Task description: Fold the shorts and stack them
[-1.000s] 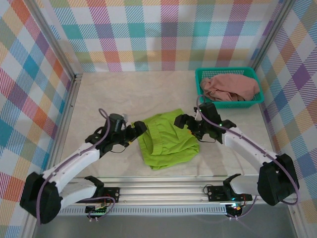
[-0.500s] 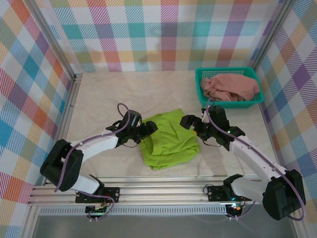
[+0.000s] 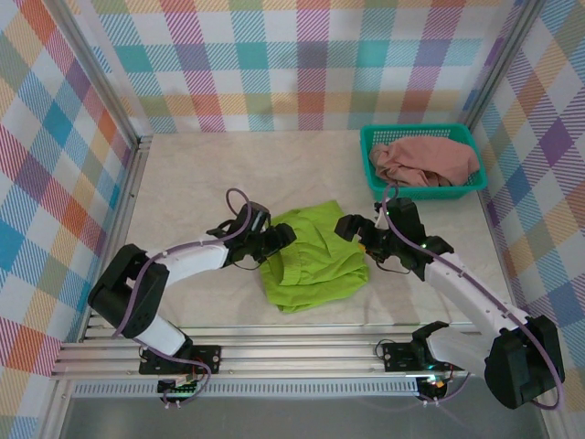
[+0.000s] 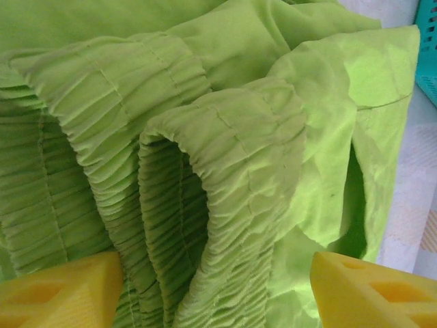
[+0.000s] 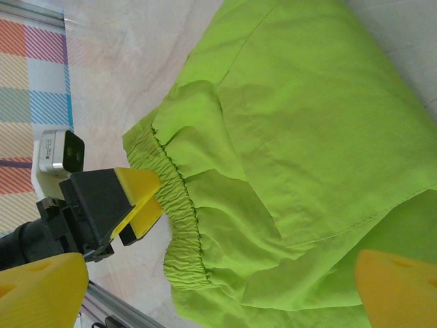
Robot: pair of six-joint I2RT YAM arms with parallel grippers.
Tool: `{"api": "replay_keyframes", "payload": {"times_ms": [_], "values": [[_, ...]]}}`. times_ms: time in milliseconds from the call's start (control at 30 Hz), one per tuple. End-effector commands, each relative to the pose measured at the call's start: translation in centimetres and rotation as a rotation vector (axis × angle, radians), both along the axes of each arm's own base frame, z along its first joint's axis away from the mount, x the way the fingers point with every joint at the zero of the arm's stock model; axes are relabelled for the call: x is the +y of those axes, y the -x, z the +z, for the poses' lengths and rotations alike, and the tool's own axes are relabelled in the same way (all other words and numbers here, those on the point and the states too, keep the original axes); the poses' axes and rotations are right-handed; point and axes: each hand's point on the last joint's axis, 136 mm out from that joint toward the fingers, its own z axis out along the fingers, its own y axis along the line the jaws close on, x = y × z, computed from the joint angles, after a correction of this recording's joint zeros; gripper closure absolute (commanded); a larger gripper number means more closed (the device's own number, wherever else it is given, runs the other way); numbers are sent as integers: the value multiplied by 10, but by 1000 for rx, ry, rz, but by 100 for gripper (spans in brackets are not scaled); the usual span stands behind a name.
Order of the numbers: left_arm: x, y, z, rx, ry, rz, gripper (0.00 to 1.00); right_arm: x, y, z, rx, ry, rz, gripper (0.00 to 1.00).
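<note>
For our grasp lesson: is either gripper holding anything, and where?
Nothing gripped: left gripper open astride the waistband of the lime green shorts; right gripper open too.

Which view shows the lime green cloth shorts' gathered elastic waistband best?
Left wrist: the waistband sits close, every gather sharp. Right wrist catches its edge side-on; top external shows it small.

Top external view: set high above and behind the arm bases, looking down and forward over the whole table to its far edge. Left wrist view: very close to the gathered waistband of the lime green shorts. Right wrist view: somewhat farther back, looking across the same shorts toward the left gripper. All three views share the shorts.
</note>
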Motion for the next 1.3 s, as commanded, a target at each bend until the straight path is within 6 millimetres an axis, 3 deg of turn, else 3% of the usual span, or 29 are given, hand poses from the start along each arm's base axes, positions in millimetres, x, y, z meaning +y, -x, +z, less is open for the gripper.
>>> {"api": "replay_keyframes", "payload": {"times_ms": [0, 133, 233, 333, 467, 800, 933, 1100, 1267], "values": [[-14, -3, 5, -25, -1, -24, 29, -1, 2, -1, -6, -7, 9, 0], [-26, -1, 13, -39, 13, -47, 31, -1, 2, -6, 10, -5, 4, 1], [-29, -1, 13, -35, 25, -37, 35, 1, 1, -11, 27, -10, 4, 1], [-28, -2, 18, -49, 46, -14, 45, 2, 1, -18, 45, -15, 2, 1], [-29, -6, 26, -69, 54, -7, 48, 3, 2, -27, 68, -20, -2, 1], [-42, -5, 0, -22, 44, -23, 55, 6, -1, -36, 92, -28, -3, 0], [-49, -8, 1, -28, 52, -27, 71, 8, -1, -45, 118, -34, 1, 1], [-58, -13, 19, -69, 75, -51, 100, 11, -3, -46, 112, -54, 6, 1], [-58, -16, 55, -122, 55, -72, 100, -4, -7, -13, 5, -16, -19, 1]]}}
